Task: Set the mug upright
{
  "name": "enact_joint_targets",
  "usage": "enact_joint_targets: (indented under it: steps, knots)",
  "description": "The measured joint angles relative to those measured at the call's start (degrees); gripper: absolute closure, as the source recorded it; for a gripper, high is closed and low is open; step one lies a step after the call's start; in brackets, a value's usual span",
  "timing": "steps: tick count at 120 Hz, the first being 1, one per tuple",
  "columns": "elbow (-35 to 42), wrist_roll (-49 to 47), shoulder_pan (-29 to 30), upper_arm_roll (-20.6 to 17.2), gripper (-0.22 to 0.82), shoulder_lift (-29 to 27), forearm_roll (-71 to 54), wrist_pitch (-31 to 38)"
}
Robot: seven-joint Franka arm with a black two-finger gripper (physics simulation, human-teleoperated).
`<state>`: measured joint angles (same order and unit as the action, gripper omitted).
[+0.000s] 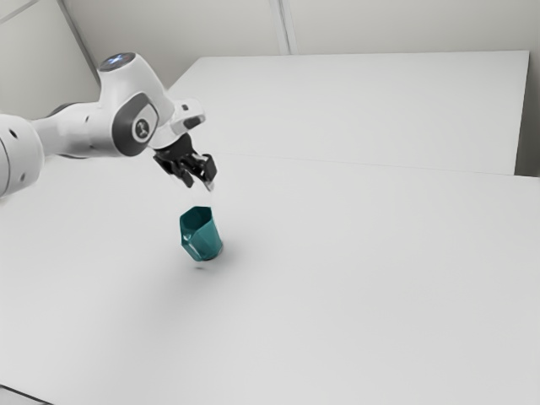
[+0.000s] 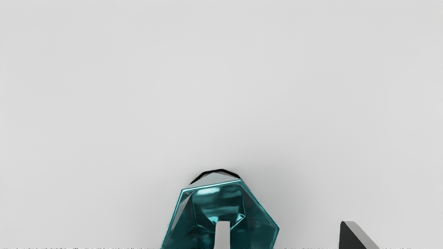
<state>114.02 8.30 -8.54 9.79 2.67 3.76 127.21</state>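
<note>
Claw [image 1: 199, 179]: spread, nothing pinched; it hangs above the mug, apart from it. In the wrist view one finger [image 2: 222, 235] lies over the mouth, the other [image 2: 358, 237] out beyond the wall.
Rim [image 2: 211, 185]: thin and angular, facing the claw; likely the first part to chip if knocked.
Mug [image 1: 210, 240]: on the desk, just below the claw; teal, faceted, glossy.
Handling: probably light and stiff, perhaps slippery on those shiny faces, and best treated as breakable.
Hold: two opposing outer faces under the rim, squeezed gently; failing that, a single wall, one finger inside and one out.
Mouth direction: upward, toward the claw; in the exterior view it leans to the upper left.
Long axis: base to mouth, roughly in line with the claw's reach. Standing or close to it, I judge; a slight tilt I cannot rule out.
Base [image 2: 221, 169]: dark-edged, peeping out past the rim, at the desk end.
Desk [image 1: 354, 278]: pale and smooth, with soft shadow beside the mug.
</note>
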Motion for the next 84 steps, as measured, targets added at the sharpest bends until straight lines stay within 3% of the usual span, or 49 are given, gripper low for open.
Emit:
enact_joint_targets:
  steps: [31,84]
  knots:
    - [-6.08,1.26,-0.12,0.19,0.11,-6.4,-5.77,-8.24]
    - [-15.77,2.62,0.18,0.92,0.04,-8.59,-11.63,-21.48]
